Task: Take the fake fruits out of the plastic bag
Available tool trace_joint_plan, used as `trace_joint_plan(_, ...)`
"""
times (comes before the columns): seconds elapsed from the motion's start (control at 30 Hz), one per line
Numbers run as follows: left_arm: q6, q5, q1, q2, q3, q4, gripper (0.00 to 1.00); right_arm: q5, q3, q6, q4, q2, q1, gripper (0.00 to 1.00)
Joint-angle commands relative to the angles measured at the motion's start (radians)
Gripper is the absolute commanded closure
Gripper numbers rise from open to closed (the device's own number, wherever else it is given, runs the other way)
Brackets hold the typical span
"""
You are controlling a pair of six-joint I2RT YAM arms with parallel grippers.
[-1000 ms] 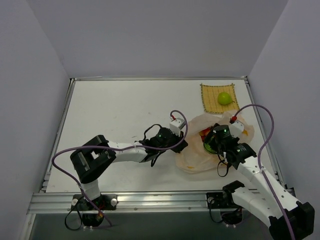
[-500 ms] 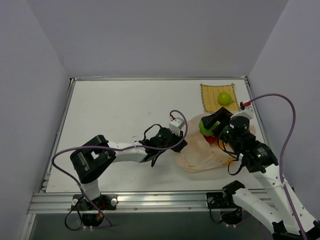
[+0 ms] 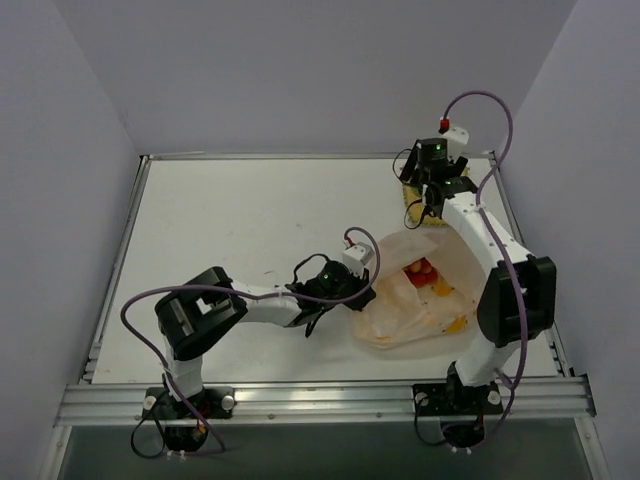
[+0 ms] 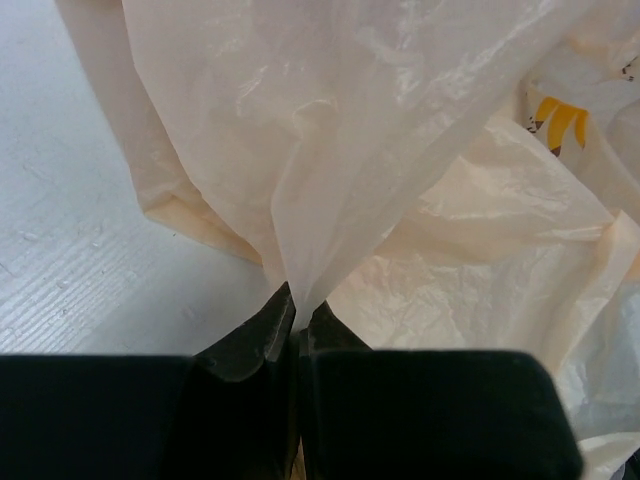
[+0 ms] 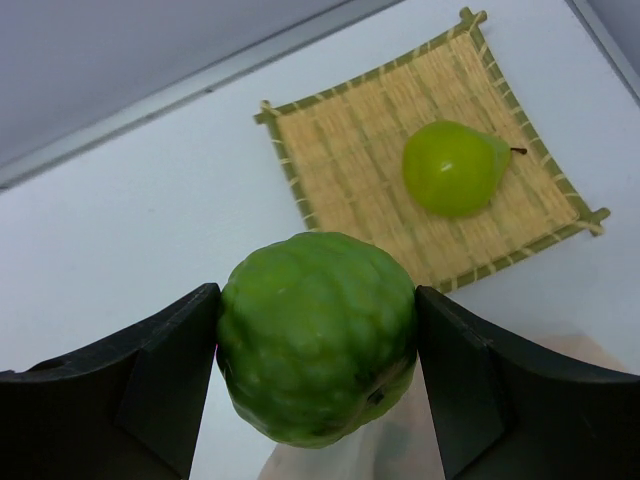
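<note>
The pale peach plastic bag [image 3: 405,315] lies crumpled right of centre. My left gripper [image 3: 362,285] is shut on a fold of its near left edge, and that pinched fold fills the left wrist view [image 4: 330,200]. A red fruit [image 3: 420,272] shows through the bag's open mouth. My right gripper [image 3: 418,196] is at the far right over the yellow woven mat [image 5: 400,150]. It is shut on a bumpy green fruit [image 5: 317,335] and holds it in the air. A yellow-green pear [image 5: 455,167] lies on the mat.
The metal rail [image 3: 300,157] runs along the table's far edge just behind the mat. The right rail [image 3: 520,250] is close beside the bag and the right arm. Grey walls stand on three sides.
My right arm has lifted the bumpy green fruit out of the bag and swung it away to the far mat. My left gripper has kept its hold on the bag.
</note>
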Motion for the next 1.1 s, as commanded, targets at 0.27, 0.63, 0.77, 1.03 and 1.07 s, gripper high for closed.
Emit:
trace_joint_plan(0.27,-0.047,0.02,0.003,0.021,0.039,0.054,0.98,0.058,0.265,-0.323,0.194,0.439,-0.077,0.68)
trace_joint_plan(0.63,-0.048,0.015,0.015,0.024,0.036,0.054,0.98,0.014,0.398,-0.355,0.201,0.638,-0.116,0.54)
trace_joint_plan(0.77,-0.047,0.015,0.018,0.023,0.033,0.054,0.98,0.011,0.412,-0.357,0.2,0.648,-0.117,0.42)
trace_joint_plan(1.03,-0.042,0.011,0.019,0.009,0.028,0.052,0.98,-0.009,0.41,-0.335,0.18,0.566,-0.117,0.09)
trace_joint_plan(1.07,-0.04,0.007,0.019,0.003,0.027,0.051,0.98,-0.035,0.417,-0.319,0.175,0.55,-0.117,0.06)
